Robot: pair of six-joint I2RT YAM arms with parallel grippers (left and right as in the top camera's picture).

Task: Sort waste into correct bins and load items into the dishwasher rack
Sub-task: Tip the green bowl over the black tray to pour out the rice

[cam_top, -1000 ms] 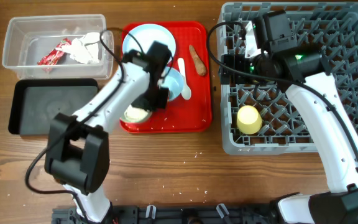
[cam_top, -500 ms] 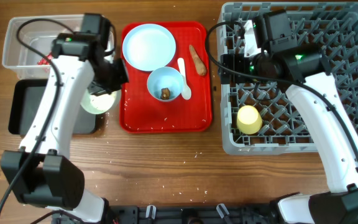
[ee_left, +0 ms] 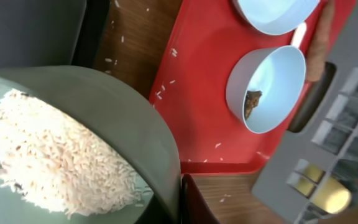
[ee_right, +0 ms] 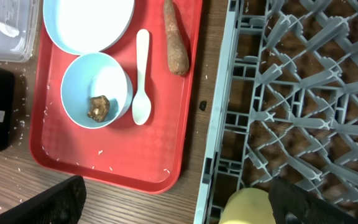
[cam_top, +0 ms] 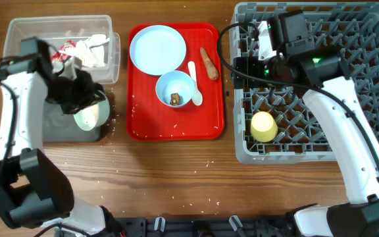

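Observation:
My left gripper (cam_top: 77, 99) is shut on the rim of the pale green bowl (cam_top: 88, 113) and holds it tilted over the black tray (cam_top: 56, 130). In the left wrist view (ee_left: 182, 199) white rice (ee_left: 55, 155) lies inside this bowl (ee_left: 135, 118). On the red tray (cam_top: 176, 126) are the pale blue plate (cam_top: 156, 49), the pale blue bowl (cam_top: 175, 85) with a brown lump (cam_top: 175, 99), the white spoon (cam_top: 195, 85) and the carrot-like stick (cam_top: 208, 62). The yellow cup (cam_top: 263, 126) sits in the grey rack (cam_top: 374, 39). My right gripper (ee_right: 179, 205) is open and empty above the rack's left edge.
The clear tub (cam_top: 25, 33) at the back left holds the red-and-white wrapper (cam_top: 61, 51) and crumpled paper (cam_top: 91, 49). Loose rice grains lie on the red tray (ee_right: 73, 162) and on the wooden table around it.
My left arm has carried the green bowl from the red tray leftward to the black tray and tilted it. The right arm has not moved.

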